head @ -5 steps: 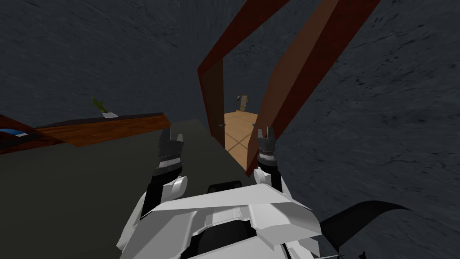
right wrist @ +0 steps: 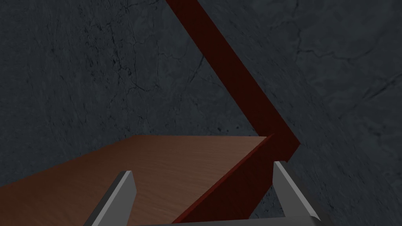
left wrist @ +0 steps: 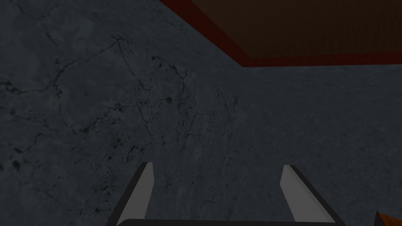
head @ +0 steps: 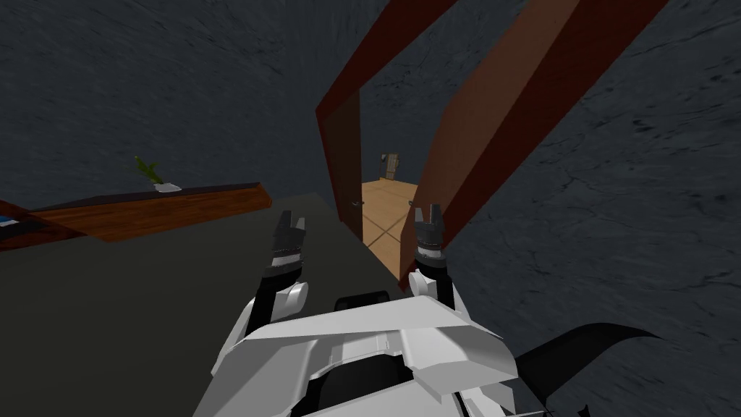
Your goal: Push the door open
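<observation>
Your right gripper [head: 428, 215] sits at the brown door [head: 470, 145] edge, left gripper [head: 292, 221] nearby. Fingers on both are spread, with dark stone walls [head: 181, 87] all round.

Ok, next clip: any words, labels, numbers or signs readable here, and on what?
None. The brown door, its dark red frame, the grey wall and the wooden counter carry no writing.
The small object in the far room is too small to tell.

Brown wood-grain door [head: 470, 130] in a dark red frame [head: 340, 145]; dark grey, crack-veined wall [head: 181, 87].
</observation>
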Robot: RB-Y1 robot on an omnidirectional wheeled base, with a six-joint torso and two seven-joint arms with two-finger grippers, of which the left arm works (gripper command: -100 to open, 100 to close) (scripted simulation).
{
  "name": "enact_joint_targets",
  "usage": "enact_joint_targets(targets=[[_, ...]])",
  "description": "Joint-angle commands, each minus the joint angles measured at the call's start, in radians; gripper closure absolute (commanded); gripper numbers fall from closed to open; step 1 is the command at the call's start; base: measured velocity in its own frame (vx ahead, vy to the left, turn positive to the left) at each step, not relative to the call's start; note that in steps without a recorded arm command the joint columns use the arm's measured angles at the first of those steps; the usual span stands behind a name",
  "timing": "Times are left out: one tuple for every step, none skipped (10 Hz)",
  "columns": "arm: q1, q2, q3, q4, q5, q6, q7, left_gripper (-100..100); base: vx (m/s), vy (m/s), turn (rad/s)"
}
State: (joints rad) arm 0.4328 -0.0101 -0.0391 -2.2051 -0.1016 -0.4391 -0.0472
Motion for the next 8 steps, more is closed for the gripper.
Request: enact_joint_targets(targets=[[-0.015,0.009,-0.01,0.029,-0.003,-0.004,0.007,-100,0.142,0.041,-0.027],[-0.025,0.018,-0.019,0.056,-0.006,-0.011,0.013,-100,0.139,0.046,-0.025],[-0.031,0.022,-0.025,0.071,-0.007,-0.015,0.017,-100,0.125,0.055,-0.025],[-0.038,0.026,-0.031,0.089,-0.009,-0.019,0.021,-100,0.095,0.046,-0.022],[-0.044,0.03,-0.037,0.106,-0.011,-0.024,0.025,-100,0.079,0.031,-0.017],[-0.051,0.035,-0.043,0.123,-0.012,-0.028,0.029,-100,0.088,0.042,-0.019],[-0.057,0.039,-0.048,0.14,-0.014,-0.032,0.033,-100,0.091,0.03,-0.022],[-0.064,0.043,-0.054,0.157,-0.016,-0.037,0.037,-100,0.091,0.028,-0.019]])
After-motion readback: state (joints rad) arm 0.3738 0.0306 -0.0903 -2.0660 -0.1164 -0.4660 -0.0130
